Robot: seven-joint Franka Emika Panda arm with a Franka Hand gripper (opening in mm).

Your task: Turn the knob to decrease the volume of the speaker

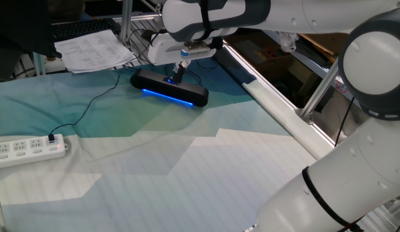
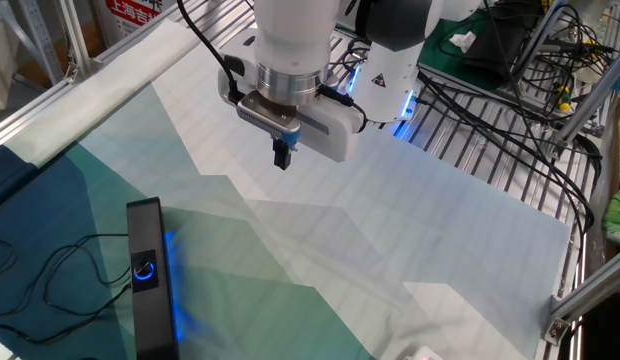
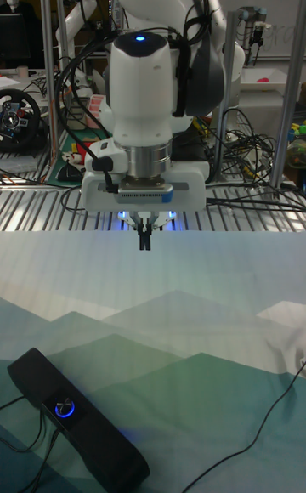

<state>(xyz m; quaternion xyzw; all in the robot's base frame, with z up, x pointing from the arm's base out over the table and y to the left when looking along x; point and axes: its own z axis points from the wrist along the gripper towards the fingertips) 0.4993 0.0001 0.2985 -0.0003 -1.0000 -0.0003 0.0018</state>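
Tool [image 3: 145, 243] hangs closed and empty above the surface [image 2: 410, 210], well apart from the knob [image 3: 65, 409] atop the speaker [image 3: 81, 426] at near left; open first, centre over the dial, then descend.
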